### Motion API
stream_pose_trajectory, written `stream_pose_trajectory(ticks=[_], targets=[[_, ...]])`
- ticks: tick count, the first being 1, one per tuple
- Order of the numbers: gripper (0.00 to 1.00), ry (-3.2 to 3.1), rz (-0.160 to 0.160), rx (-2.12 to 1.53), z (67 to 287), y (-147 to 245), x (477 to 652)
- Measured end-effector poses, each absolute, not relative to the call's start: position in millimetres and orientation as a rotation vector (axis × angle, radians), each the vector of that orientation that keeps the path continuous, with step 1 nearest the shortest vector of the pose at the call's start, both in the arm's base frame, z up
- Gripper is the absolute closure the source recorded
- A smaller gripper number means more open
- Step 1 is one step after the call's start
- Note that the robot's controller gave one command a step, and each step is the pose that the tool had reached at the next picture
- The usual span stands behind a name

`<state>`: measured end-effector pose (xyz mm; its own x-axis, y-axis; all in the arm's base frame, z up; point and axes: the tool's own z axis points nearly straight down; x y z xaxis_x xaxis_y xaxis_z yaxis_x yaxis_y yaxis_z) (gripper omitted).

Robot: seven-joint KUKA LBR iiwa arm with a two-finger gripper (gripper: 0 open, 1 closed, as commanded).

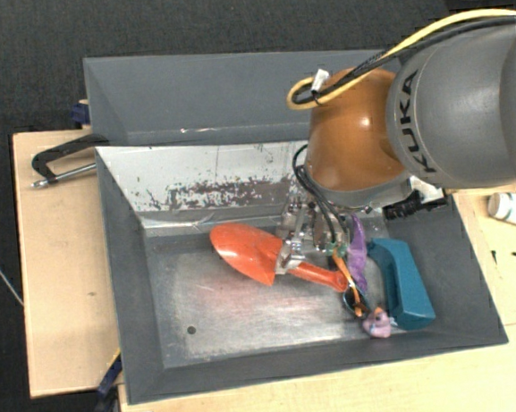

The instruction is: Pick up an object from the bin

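An orange plastic scoop (244, 249) lies across the middle of the bin floor, its bowl to the left and its handle running down to the right. My gripper (298, 233) is low over the neck of the scoop, where bowl and handle meet, and seems to touch it there. Just right of the gripper, a purple strip-like thing (359, 253) lies along the scoop's handle end. A teal block (405, 283) lies further right, against the bin's right wall.
A small pink-purple piece (376, 326) and a dark and orange bit (352, 303) lie at the front right, near the teal block. The arm with its orange cover hangs over the bin's back right part.
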<state>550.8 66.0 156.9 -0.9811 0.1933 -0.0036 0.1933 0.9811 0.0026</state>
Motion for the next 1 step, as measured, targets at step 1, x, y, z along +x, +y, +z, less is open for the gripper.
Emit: stream_pose_trajectory(ticks=[1], targets=[[1.0, 3.123, 0.004, 0.304, 167.1, 66.1, 551.0]])
